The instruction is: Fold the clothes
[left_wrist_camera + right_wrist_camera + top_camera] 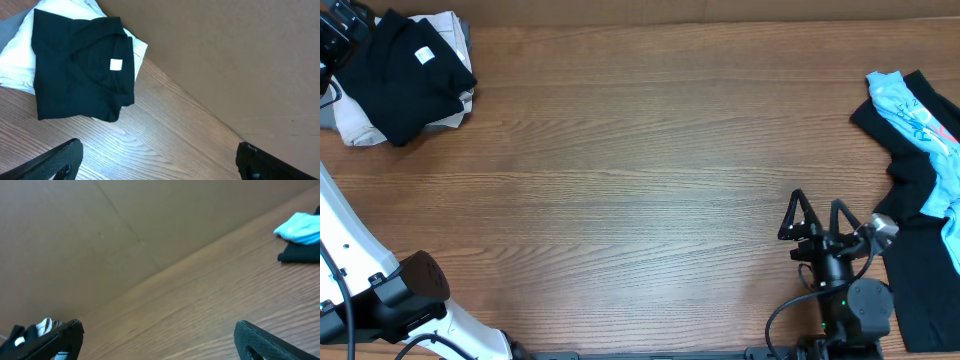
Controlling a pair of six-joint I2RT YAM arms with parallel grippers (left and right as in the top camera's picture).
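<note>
A folded black shirt (415, 70) with a white tag lies on top of folded beige and white clothes (355, 125) at the table's far left corner. In the left wrist view the black shirt (80, 65) lies on the white clothes (15, 67). My left gripper (160, 160) is open and empty, just beside this stack. A loose pile lies at the right edge: a light blue garment (920, 120) over black garments (920, 280). My right gripper (817, 215) is open and empty, left of that pile. The pile's blue part also shows in the right wrist view (300, 227).
The wooden table (640, 180) stretches between the two piles. A brown wall (240, 55) runs along the far edge. The left arm's white base (360, 260) stands at the front left, and the right arm's base (855, 310) at the front right.
</note>
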